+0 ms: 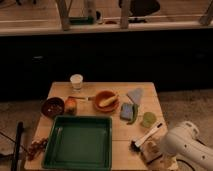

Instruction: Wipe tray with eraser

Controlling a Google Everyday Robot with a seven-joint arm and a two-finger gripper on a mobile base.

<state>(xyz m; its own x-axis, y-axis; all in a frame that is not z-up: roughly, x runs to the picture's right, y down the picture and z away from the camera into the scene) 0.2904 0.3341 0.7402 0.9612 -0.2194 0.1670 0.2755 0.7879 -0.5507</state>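
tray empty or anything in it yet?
Empty: the tray shows only bare green floor. The eraser sits outside it on the table, beside the end effector at lower right.
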